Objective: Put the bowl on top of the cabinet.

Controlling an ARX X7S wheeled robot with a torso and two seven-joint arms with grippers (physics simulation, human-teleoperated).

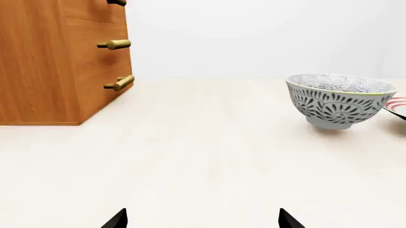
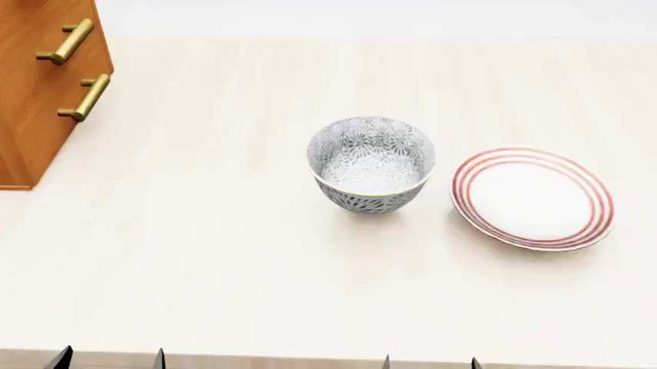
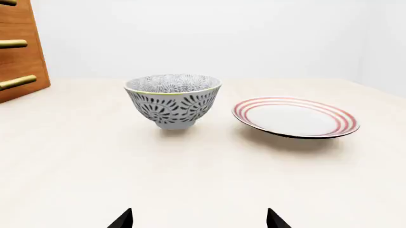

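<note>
The bowl [image 2: 371, 164], white with a grey-black lace pattern, stands upright on the pale table, also seen as the bowl [image 1: 339, 100] and the bowl [image 3: 173, 100]. The orange-brown cabinet [image 2: 36, 84] with brass handles stands at the far left of the table, also the cabinet [image 1: 57, 61] and the cabinet [image 3: 19, 52]. My left gripper [image 2: 109, 360] and right gripper [image 2: 430, 362] sit at the near table edge, only their black tips showing. Both are open and hold nothing: left gripper [image 1: 203, 219], right gripper [image 3: 199, 219]. Each is well short of the bowl.
A flat white plate with red rings [image 2: 533, 198] lies right of the bowl, close beside it, also the plate [image 3: 295, 117] and its edge [image 1: 398, 105]. The table's front edge [image 2: 267, 358] runs along the bottom of the head view.
</note>
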